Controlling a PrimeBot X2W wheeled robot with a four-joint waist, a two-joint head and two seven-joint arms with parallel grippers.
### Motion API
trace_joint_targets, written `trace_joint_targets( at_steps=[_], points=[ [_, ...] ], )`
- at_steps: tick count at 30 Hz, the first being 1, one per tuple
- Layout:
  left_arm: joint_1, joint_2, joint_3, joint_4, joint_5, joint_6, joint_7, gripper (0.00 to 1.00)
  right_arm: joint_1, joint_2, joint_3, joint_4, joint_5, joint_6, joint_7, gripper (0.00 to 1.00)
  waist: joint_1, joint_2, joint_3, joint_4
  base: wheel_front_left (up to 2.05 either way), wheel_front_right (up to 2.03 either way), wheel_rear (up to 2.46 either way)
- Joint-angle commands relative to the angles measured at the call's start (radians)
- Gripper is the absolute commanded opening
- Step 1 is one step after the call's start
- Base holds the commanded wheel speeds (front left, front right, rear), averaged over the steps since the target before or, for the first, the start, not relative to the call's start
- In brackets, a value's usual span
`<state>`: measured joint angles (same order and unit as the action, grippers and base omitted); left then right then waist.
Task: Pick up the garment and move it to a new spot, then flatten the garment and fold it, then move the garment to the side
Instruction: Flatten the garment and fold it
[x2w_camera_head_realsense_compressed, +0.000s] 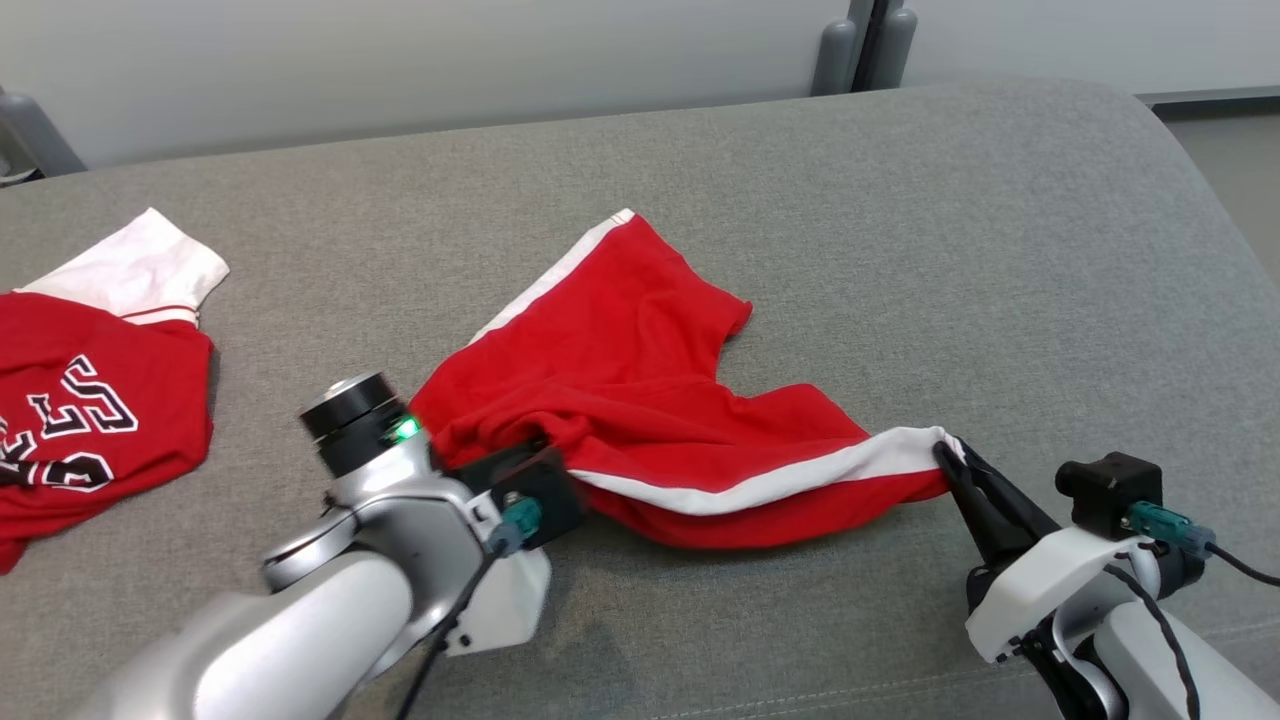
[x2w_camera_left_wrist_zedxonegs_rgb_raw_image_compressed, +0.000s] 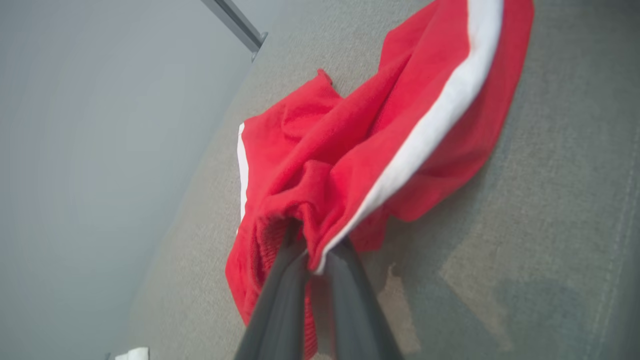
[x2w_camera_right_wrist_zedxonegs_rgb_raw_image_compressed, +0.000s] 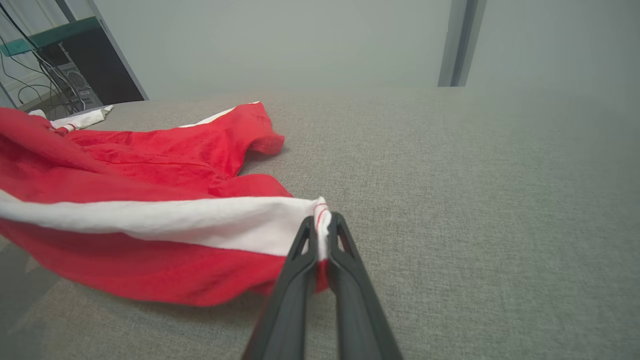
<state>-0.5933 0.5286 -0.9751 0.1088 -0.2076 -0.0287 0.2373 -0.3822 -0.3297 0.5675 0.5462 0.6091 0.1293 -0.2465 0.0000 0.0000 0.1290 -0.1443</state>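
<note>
One red garment (x2w_camera_head_realsense_compressed: 640, 380), white side stripe, rumpled | left gripper (x2w_camera_left_wrist_zedxonegs_rgb_raw_image_compressed: 314, 246) clamped on bunched 9 o'clock end | right gripper (x2w_camera_right_wrist_zedxonegs_rgb_raw_image_compressed: 320, 226) pinching striped 3 o'clock corner

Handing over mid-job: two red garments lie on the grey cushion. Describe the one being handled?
On the wide grey upholstered surface, look midway, right of the red jersey with black-and-white lettering. The red fabric shorts lie stretched between the left gripper and right gripper, both shut on them. Unlike the jersey, they carry white side stripes and no lettering.
</note>
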Motion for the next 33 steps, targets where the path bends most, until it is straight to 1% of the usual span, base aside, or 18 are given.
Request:
trace_joint_targets(
  at_steps=[1, 2, 3, 4, 5, 7, 8, 10, 12, 14, 15, 16, 20, 22, 23, 26, 29, 33],
  points=[
    [-0.090, -0.019, 0.004, -0.034, 0.013, -0.038, 0.030, 0.00, -0.004, -0.011, 0.024, -0.034, 0.015, 0.001, -0.001, 0.00, 0.0000, 0.0000, 0.010, -0.014, 0.00, 0.00, 0.00],
    [-0.112, -0.052, -0.018, -0.021, 0.009, -0.057, 0.034, 0.00, -0.008, -0.010, 0.034, -0.033, 0.019, 0.001, 0.003, 0.00, 0.0000, 0.0000, 0.013, -0.020, 0.00, 0.00, 0.00],
    [-0.131, -0.090, -0.038, 0.006, -0.001, -0.070, 0.029, 0.25, -0.013, -0.008, 0.043, -0.031, 0.022, 0.001, 0.005, 0.00, 0.0000, 0.0000, 0.018, -0.027, 0.00, 0.00, 0.00],
    [-0.149, -0.127, -0.056, 0.044, -0.008, -0.079, 0.015, 0.96, -0.020, -0.005, 0.049, -0.029, 0.028, 0.001, 0.005, 0.00, 0.0000, 0.0000, 0.022, -0.033, 0.00, 0.00, 0.00],
    [-0.164, -0.162, -0.066, 0.089, -0.016, -0.083, -0.006, 1.00, -0.026, -0.001, 0.055, -0.025, 0.032, 0.001, 0.004, 0.00, 0.0000, 0.0000, 0.025, -0.039, 0.00, 0.00, 0.00],
    [-0.191, -0.218, -0.076, 0.182, -0.002, -0.077, -0.058, 1.00, -0.039, 0.004, 0.065, -0.012, 0.034, 0.001, 0.002, 0.00, 0.0000, 0.0000, 0.030, -0.051, 0.00, 0.00, 0.00],
    [-0.198, -0.241, -0.077, 0.220, 0.009, -0.060, -0.087, 1.00, -0.043, 0.006, 0.067, -0.004, 0.035, 0.001, 0.001, 0.00, 0.0000, 0.0000, 0.031, -0.053, 0.00, 0.00, 0.00],
    [-0.196, -0.279, -0.061, 0.274, 0.018, -0.010, -0.154, 1.00, -0.046, 0.008, 0.067, 0.009, 0.037, 0.001, -0.003, 0.00, 0.0000, 0.0000, 0.034, -0.052, 0.00, 0.00, 0.00],
    [-0.187, -0.298, -0.054, 0.309, 0.030, 0.034, -0.203, 1.00, -0.040, 0.004, 0.062, 0.021, 0.041, 0.001, -0.006, 0.00, 0.0000, 0.0000, 0.032, -0.040, 0.00, 0.00, 0.00],
    [-0.168, -0.304, -0.042, 0.326, 0.030, 0.073, -0.239, 1.00, -0.031, 0.000, 0.057, 0.032, 0.043, 0.001, -0.009, 0.00, 0.0000, 0.0000, 0.027, -0.025, 0.00, 0.00, 0.00],
    [-0.168, -0.304, -0.042, 0.326, 0.030, 0.073, -0.239, 1.00, -0.031, 0.000, 0.057, 0.032, 0.043, 0.001, -0.009, 0.00, 0.0000, 0.0000, 0.027, -0.025, 0.00, 0.00, 0.00],
    [-0.140, -0.298, -0.028, 0.334, 0.020, 0.104, -0.258, 1.00, -0.021, -0.003, 0.052, 0.042, 0.042, 0.001, -0.011, 0.00, 0.0000, 0.0000, 0.020, -0.009, 0.00, 0.00, 0.00],
    [-0.089, -0.291, -0.011, 0.337, -0.019, 0.117, -0.271, 1.00, -0.010, 0.000, 0.047, 0.048, 0.042, 0.001, -0.012, 0.00, 0.0000, 0.0000, 0.009, 0.016, 0.00, 0.00, 0.00],
    [-0.045, -0.297, 0.008, 0.334, -0.074, 0.108, -0.272, 1.00, -0.009, 0.003, 0.050, 0.049, 0.038, 0.001, -0.013, 0.00, 0.0000, 0.0000, 0.003, 0.022, 0.00, 0.00, 0.00],
    [-0.023, -0.305, 0.019, 0.328, -0.108, 0.097, -0.276, 1.00, -0.009, 0.005, 0.051, 0.050, 0.037, 0.001, -0.013, 0.00, 0.0000, 0.0000, 0.001, 0.025, 0.00, 0.00, 0.00],
    [0.034, -0.351, 0.073, 0.310, -0.228, 0.072, -0.297, 1.00, -0.009, 0.007, 0.051, 0.051, 0.035, 0.001, -0.014, 0.00, 0.0000, 0.0000, -0.006, 0.032, 0.00, 0.00, 0.00],
    [0.062, -0.397, 0.119, 0.319, -0.319, 0.061, -0.302, 1.00, -0.010, 0.007, 0.057, 0.053, 0.032, 0.001, -0.014, 0.00, 0.0000, 0.0000, -0.010, 0.028, 0.00, 0.00, 0.00],
    [0.081, -0.447, 0.170, 0.370, -0.446, 0.045, -0.269, 1.00, -0.012, 0.008, 0.066, 0.055, 0.030, 0.001, -0.015, 0.00, 0.0000, 0.0000, -0.011, 0.010, 0.00, 0.00, 0.00]
  ],
)
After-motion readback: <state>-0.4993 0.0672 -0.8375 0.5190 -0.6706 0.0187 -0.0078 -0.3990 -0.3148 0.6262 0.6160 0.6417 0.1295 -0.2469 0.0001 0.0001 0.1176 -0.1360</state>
